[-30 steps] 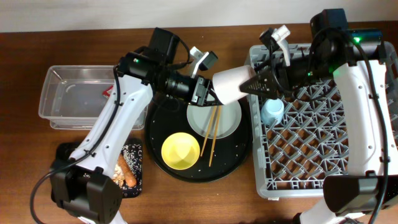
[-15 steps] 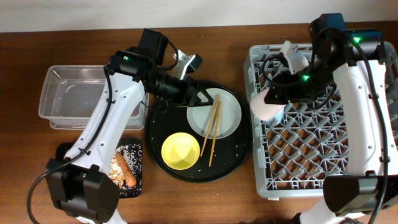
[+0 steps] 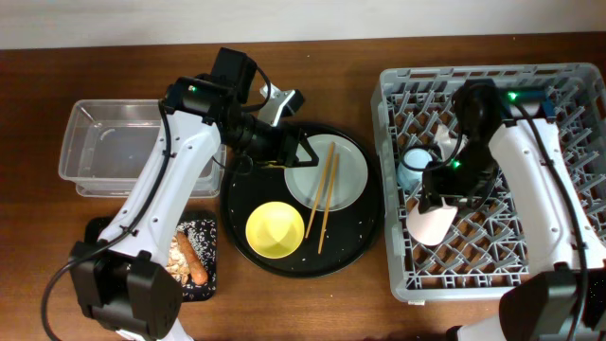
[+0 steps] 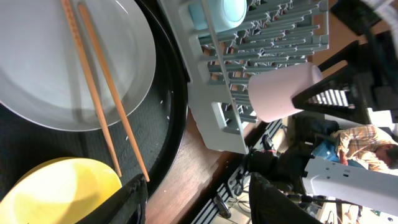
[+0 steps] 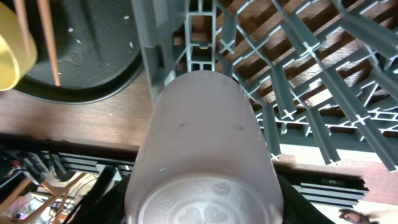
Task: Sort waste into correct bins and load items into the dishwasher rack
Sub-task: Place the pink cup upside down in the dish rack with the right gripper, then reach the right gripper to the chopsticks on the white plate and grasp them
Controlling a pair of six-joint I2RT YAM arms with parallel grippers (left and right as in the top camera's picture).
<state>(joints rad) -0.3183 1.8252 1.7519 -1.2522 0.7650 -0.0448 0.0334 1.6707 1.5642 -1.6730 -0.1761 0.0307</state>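
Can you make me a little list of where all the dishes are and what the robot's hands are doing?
pink cup: upside down in the right jaws, over the grey rack
blue cup: in the rack, near its left edge
plate: on the round black tray
chopsticks: lying across the plate
yellow bowl: on the same tray, beside the plate
left jaws: open, holding nothing, above the tray

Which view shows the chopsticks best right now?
Overhead: both chopsticks lie whole across the pale plate. Left wrist shows them close, upper ends cropped; right wrist catches only short lengths at its top-left corner.
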